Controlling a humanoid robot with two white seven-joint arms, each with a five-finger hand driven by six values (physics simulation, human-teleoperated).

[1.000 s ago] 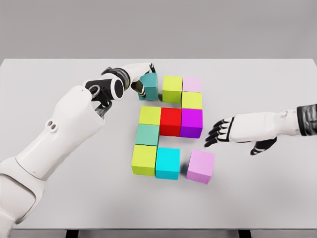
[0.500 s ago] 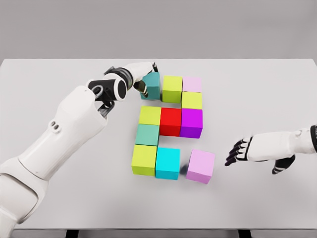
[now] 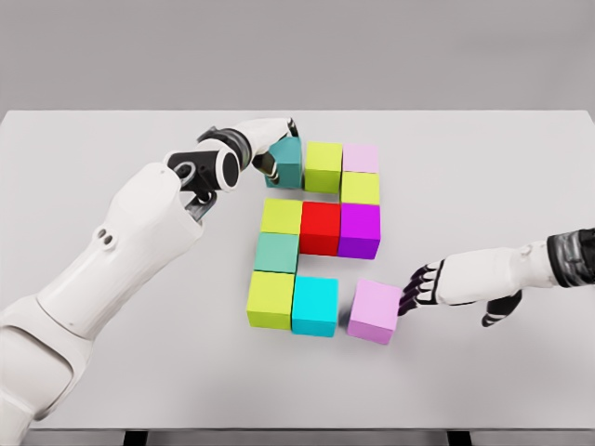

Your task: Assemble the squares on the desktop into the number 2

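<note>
White bench point(image 3: 112, 279) seen from above, grey wall behind. Coloured cubes gathered near the middle in a blocky figure.

Top row, left to right: teal cube point(image 3: 286, 161), yellow-green cube point(image 3: 323, 166), pale pink cube point(image 3: 361, 158), all touching side by side. Just below the pale pink one, a yellow cube point(image 3: 360, 188). Middle row: olive-yellow cube point(image 3: 281, 216), red cube point(image 3: 321, 228), purple cube point(image 3: 360, 229), pressed together. Under the olive-yellow one, a sea-green cube point(image 3: 277, 252). Bottom row: lime cube point(image 3: 271, 298) and cyan cube point(image 3: 315, 305) touching, then a lilac cube point(image 3: 376, 310) set slightly apart to the right of the cyan one, turned a little askew, with a narrow strip of bench showing between them.

Left arm reaching in from the lower left across the bench, left hand point(image 3: 265, 149) at the far left end of the top row, fingers wrapped around the teal cube's left and upper sides, holding it against the yellow-green cube.

Right arm entering from the right edge, lying low over the bench. Right hand point(image 3: 429, 286) with dark fingers point(image 3: 414, 292) extended and loosely spread, tips touching the right face of the lilac cube, gripping nothing. Thumb hanging below the palm, clear of the cube.
</note>
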